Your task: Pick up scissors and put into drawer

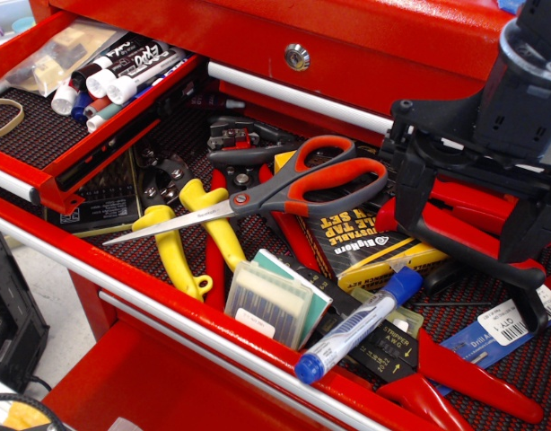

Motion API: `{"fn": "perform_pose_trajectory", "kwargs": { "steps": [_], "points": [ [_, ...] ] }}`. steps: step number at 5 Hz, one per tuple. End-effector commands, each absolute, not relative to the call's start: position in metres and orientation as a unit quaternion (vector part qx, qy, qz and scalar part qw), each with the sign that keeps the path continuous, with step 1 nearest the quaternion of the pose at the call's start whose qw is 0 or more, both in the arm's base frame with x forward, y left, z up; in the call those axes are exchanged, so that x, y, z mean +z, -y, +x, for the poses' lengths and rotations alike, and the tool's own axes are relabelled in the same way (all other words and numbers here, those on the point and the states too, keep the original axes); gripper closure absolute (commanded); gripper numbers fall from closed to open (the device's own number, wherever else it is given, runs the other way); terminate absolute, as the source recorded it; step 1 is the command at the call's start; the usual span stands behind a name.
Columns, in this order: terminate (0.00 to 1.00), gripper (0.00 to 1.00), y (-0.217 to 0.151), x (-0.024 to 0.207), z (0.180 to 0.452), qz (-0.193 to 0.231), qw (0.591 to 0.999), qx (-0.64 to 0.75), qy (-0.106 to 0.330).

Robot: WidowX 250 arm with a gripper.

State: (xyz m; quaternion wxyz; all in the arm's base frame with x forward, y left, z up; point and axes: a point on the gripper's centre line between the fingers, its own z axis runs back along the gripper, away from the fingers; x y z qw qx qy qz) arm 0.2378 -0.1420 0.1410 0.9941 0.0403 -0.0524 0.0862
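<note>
We see the scissors [284, 187] lying atop tools in the wider drawer [168, 310]. The end effector [491, 224] beside them holds nothing; we cannot tell its opening.

1. The scissors [284, 187] have smooth, bright metal blades and red-and-dark-grey plastic loop handles with a slight sheen.
2. The narrow drawer [74, 157] is glossy red painted metal, lined with rough black mesh.
3. The whiteboard markers [123, 72] look like smooth plastic with white caps.
4. The rubber band [4, 117] is matt tan rubber.
5. The yellow-handled tools [190, 242] carry glossy, rubbery-looking yellow grips.
6. The end effector [477, 215] is matt black plastic.
7. The blue-capped pen [361, 325] has a smooth, shiny barrel.
8. The lock [297, 57] is polished silver metal.
</note>
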Motion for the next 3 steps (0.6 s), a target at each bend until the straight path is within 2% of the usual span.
{"fn": "perform_pose_trajectory", "kwargs": {
  "steps": [1, 2, 3],
  "points": [
    [0.00, 0.00, 0.142, 0.141, 0.238, 0.040, 0.994, 0.086, 0.052],
    [0.00, 0.00, 0.114, 0.137, 0.235, 0.097, 0.994, 0.013, 0.054],
    [0.00, 0.00, 0.066, 0.135, 0.240, 0.165, 0.978, -0.117, 0.058]
  ]
}}
